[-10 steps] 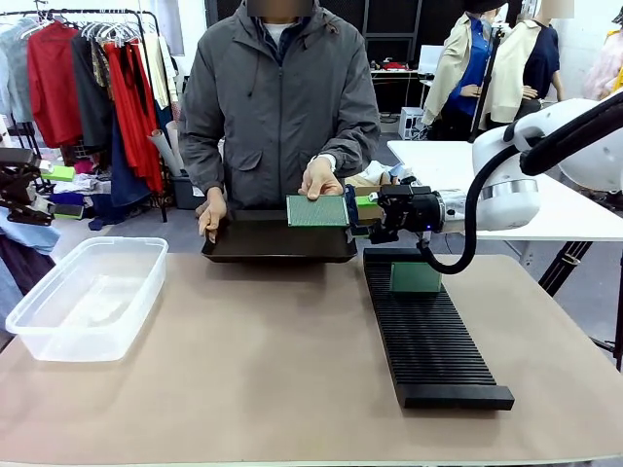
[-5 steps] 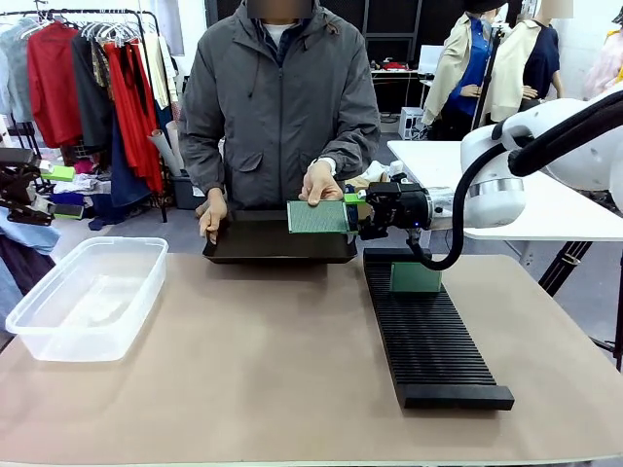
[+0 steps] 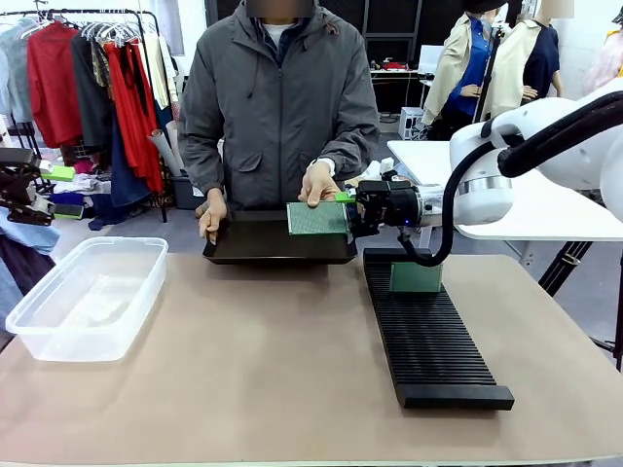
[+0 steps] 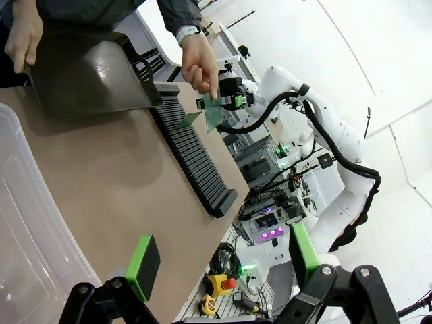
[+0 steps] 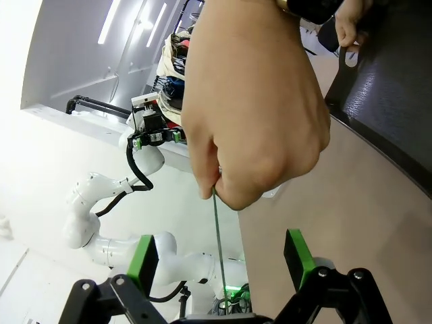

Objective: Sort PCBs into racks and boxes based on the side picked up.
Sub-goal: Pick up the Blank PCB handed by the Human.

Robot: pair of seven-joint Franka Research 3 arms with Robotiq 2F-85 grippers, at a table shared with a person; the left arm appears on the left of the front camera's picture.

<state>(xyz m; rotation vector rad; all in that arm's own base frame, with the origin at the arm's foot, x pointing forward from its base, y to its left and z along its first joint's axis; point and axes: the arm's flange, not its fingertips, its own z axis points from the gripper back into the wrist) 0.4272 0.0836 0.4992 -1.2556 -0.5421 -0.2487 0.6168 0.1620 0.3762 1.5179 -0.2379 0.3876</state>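
Note:
The person's hand [image 3: 319,182] holds a green PCB [image 3: 316,218] upright over the dark tray, dotted lighter face toward me. My right gripper [image 3: 348,212] is open, with its fingers either side of that board's right edge. In the right wrist view the PCB [image 5: 218,236] is a thin edge-on line hanging from the hand [image 5: 250,115], midway between the green pads [image 5: 144,260] of the right gripper [image 5: 221,260], touching neither. Another PCB [image 3: 416,277] stands in the far end of the black rack [image 3: 428,331]. The clear box [image 3: 86,295] sits at the left. My left gripper [image 4: 223,260] is open and holds nothing.
A smooth dark tray [image 3: 277,251] lies at the table's far edge, with the person's other hand [image 3: 211,214] on its left rim. Bare tan tabletop lies between the box and the rack. A clothes rail stands behind on the left.
My right gripper has moved left toward the held PCB and now straddles its right edge. The person's hand and the board have stayed nearly still.

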